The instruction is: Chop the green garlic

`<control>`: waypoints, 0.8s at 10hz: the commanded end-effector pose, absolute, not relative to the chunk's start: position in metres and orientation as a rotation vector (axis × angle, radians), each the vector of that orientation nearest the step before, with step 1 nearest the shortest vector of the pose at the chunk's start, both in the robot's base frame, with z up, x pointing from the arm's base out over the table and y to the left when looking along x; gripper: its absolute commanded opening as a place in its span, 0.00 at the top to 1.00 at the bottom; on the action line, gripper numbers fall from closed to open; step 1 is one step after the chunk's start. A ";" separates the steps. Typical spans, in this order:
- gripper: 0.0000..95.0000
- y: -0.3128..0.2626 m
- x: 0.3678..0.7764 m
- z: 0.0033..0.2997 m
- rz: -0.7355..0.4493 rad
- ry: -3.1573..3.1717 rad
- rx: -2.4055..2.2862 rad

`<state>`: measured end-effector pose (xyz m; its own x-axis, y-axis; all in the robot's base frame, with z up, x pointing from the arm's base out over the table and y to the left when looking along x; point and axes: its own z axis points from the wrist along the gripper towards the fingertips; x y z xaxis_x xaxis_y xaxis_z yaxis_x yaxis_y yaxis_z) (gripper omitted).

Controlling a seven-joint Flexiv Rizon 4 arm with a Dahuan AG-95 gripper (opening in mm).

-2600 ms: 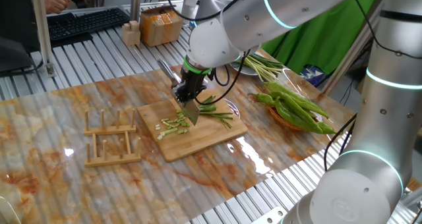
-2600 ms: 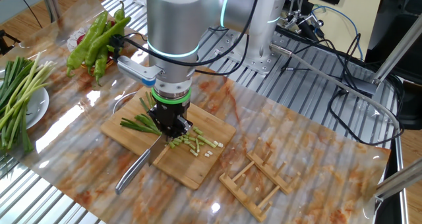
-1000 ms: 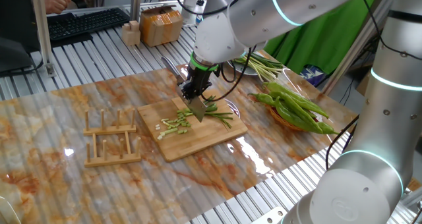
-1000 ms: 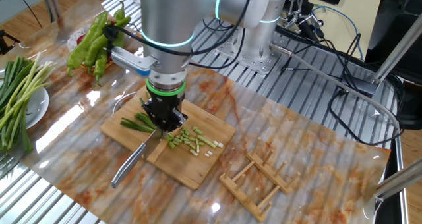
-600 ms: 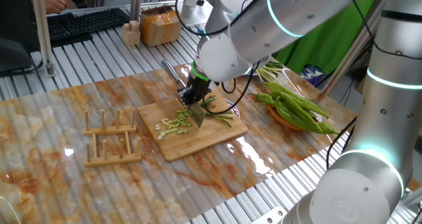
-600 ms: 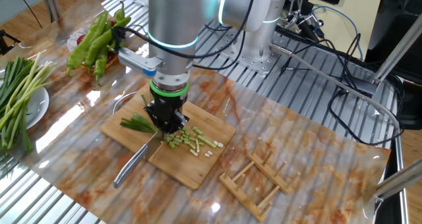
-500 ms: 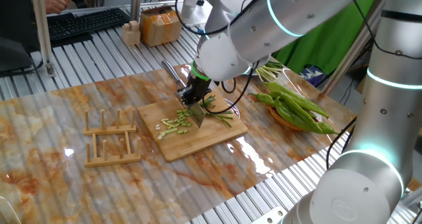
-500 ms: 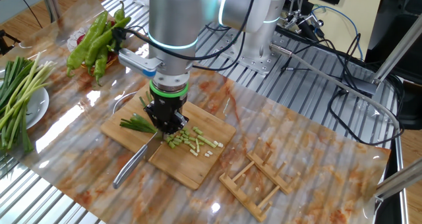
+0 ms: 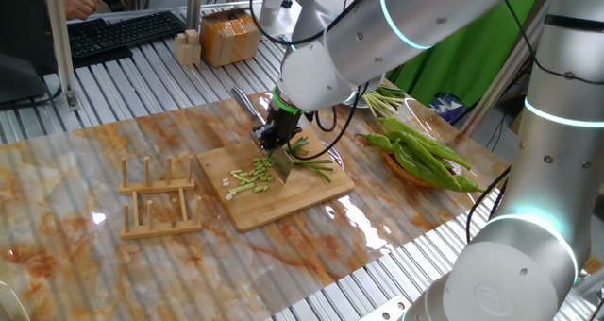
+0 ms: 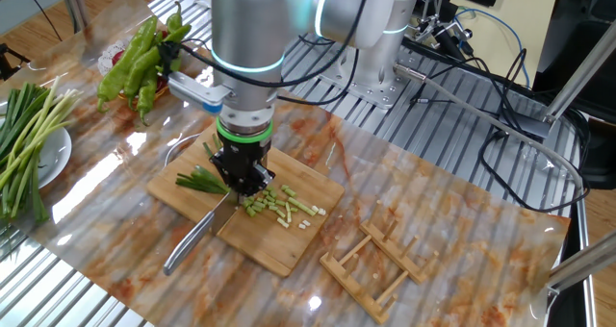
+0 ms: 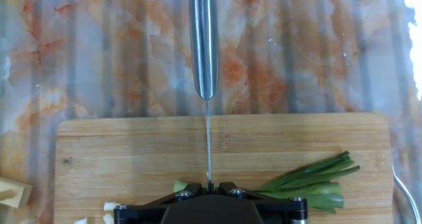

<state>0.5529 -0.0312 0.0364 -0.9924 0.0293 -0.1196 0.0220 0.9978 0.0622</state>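
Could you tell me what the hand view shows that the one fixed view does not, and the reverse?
Only the hand view: the knife seen edge-on along its spine, handle over the marble table. Only the one fixed view: the green peppers, wooden rack and keyboard. Both: the cutting board, cut pale bits and uncut green garlic.

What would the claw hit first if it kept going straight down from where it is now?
Most likely the green garlic under the knife that the claw grips, with the cutting board right beneath; whether the blade already touches them is hard to tell.
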 end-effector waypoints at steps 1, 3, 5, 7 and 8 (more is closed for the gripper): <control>1.00 -0.030 0.550 0.031 0.093 2.986 0.034; 1.00 -0.029 0.548 0.033 0.099 2.989 0.033; 1.00 -0.029 0.550 0.040 0.081 3.006 0.028; 1.00 -0.029 0.550 0.038 0.079 3.017 0.029; 1.00 -0.029 0.550 0.040 0.080 3.022 0.035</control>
<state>0.5523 -0.0285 0.0365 -0.9926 0.0279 -0.1181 0.0219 0.9984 0.0518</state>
